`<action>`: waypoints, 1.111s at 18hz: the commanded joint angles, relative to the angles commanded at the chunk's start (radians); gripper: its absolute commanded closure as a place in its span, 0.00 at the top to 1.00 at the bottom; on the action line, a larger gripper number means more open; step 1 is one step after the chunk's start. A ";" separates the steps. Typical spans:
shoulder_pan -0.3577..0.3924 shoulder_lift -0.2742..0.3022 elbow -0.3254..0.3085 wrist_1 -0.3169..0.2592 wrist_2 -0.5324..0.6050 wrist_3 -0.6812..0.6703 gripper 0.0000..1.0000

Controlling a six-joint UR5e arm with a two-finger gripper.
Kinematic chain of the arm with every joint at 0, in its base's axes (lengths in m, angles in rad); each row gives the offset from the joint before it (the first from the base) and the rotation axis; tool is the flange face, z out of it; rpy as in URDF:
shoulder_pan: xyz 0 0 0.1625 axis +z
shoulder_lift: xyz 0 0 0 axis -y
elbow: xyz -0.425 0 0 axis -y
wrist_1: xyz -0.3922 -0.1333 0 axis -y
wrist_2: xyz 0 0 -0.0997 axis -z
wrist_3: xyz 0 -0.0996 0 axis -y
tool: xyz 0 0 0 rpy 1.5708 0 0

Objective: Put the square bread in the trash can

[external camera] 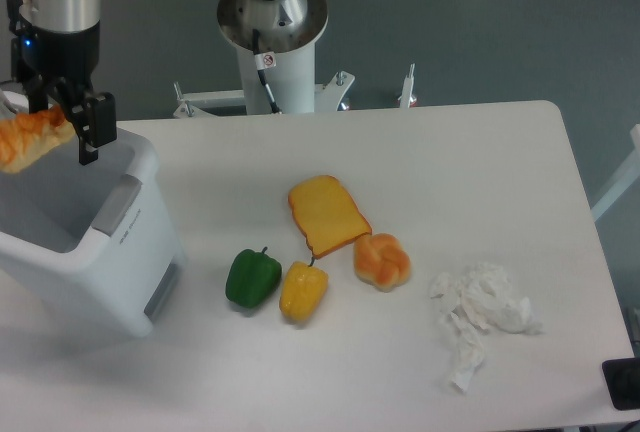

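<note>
The square bread (30, 138), orange-golden and ridged, hangs at the far left above the mouth of the trash can (110, 257). My gripper (55, 130) is shut on it, with one dark finger (88, 128) showing to the bread's right. The trash can is a large white boxy bin with grey side panels, standing at the table's left edge. The bread sits clear of the bin's rim, over its open top.
On the table lie a flat yellow toast slice (326, 214), a round knotted bun (382, 261), a green pepper (252, 277) and a yellow pepper (303, 290). A crumpled white tissue (480, 317) lies at the right. The arm's base (272, 27) stands behind the table.
</note>
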 joint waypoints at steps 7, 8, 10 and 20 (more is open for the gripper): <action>0.012 -0.026 0.070 0.005 -0.006 -0.012 1.00; 0.024 -0.026 0.081 0.006 -0.006 -0.014 1.00; 0.087 -0.026 0.093 0.008 -0.020 -0.011 1.00; 0.526 -0.099 0.057 0.023 -0.008 0.361 1.00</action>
